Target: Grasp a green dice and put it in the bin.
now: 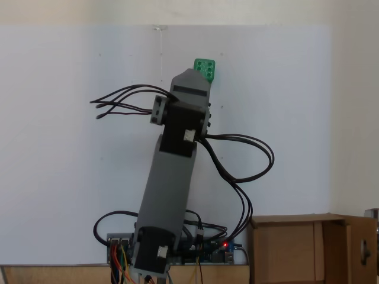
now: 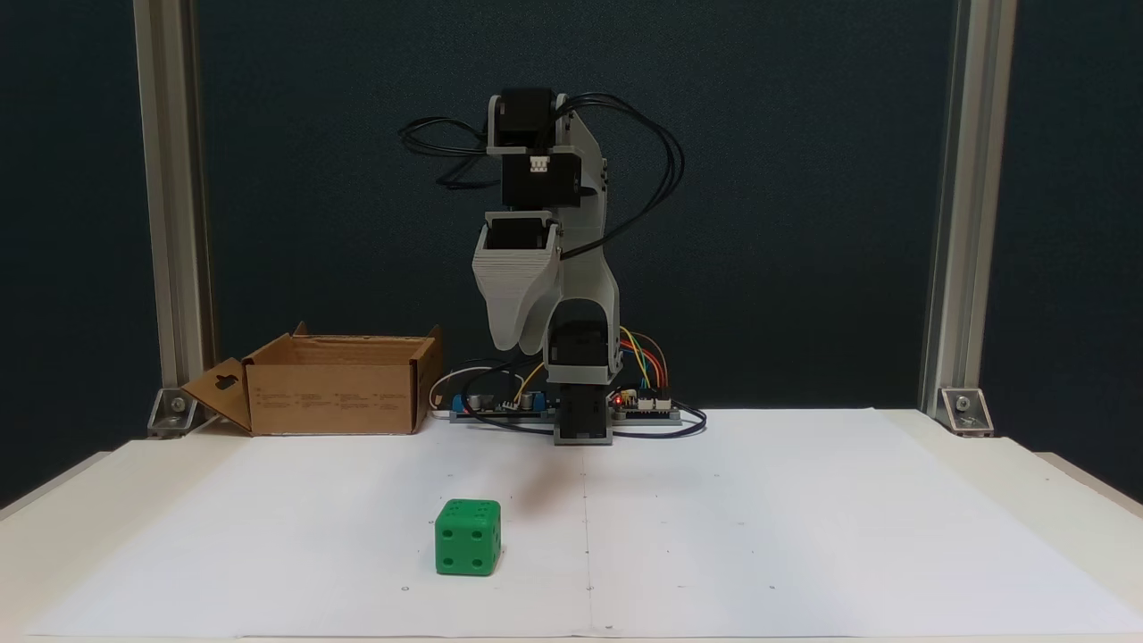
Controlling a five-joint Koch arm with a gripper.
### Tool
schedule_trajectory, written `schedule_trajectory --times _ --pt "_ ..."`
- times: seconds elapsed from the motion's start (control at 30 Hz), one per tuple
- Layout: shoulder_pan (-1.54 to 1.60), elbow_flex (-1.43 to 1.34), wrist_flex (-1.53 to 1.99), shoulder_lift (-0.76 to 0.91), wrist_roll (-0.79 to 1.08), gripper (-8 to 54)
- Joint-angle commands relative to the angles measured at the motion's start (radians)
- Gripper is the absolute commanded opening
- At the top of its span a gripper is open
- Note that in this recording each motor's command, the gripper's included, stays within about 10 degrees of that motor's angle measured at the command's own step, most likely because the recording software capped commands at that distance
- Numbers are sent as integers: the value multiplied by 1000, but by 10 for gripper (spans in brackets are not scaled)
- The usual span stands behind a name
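Observation:
The green dice (image 2: 468, 536) rests on the white paper near the front of the table, a little left of centre; in a fixed view from behind the arm the dice (image 1: 205, 68) peeks out past the arm's far end. My gripper (image 2: 515, 338) hangs well above the table with its grey jaws pointing down, behind and above the dice, touching nothing. The jaws overlap each other, so their spacing is hidden. The bin (image 2: 335, 396), a brown cardboard box with open flaps, stands at the back left beside the arm's base; the bin (image 1: 308, 247) sits at the lower right from behind.
White paper (image 2: 804, 527) covers the table. Circuit boards and coloured wires (image 2: 638, 402) lie around the arm's base. Two metal posts (image 2: 174, 223) stand at the back corners. Black cables (image 1: 243, 160) loop off the arm.

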State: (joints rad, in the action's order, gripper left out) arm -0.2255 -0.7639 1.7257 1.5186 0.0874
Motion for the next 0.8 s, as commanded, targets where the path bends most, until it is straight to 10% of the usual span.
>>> schedule_trajectory --times 0.0,0.77 --pt "-12 94 75 -3 86 461" --pt "-54 380 60 -284 178 461"
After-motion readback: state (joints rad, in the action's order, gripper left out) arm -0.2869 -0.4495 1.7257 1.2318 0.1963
